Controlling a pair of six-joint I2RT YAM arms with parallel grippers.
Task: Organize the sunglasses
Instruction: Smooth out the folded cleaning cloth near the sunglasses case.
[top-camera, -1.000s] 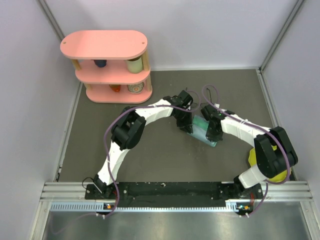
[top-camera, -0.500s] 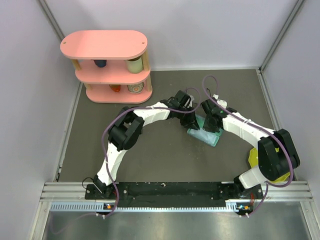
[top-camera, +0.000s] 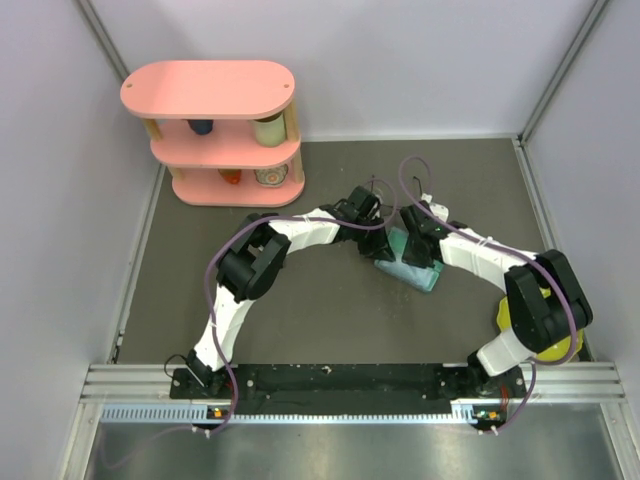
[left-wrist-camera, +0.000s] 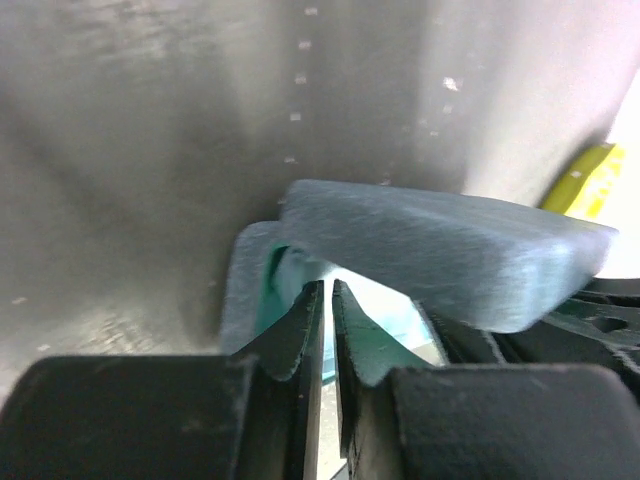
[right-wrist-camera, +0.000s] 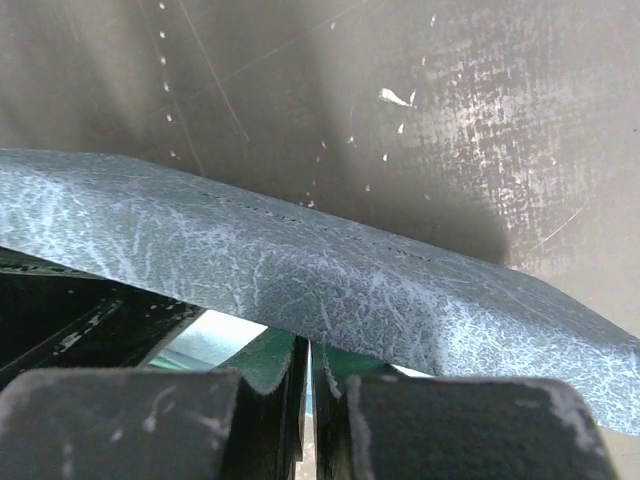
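Working together over a grey-blue case mid-counter, the left hand looks nearly clenched at its teal-lined mouth, and the right hand is clenched at its lid, likely closing it. No sunglasses show.

Both grippers close in on the grey-blue case

The left gripper has shifted slightly up-right at the case's left end, its jaws narrowed to a slit; the right gripper has shifted up-left over the case, jaws pressed together.
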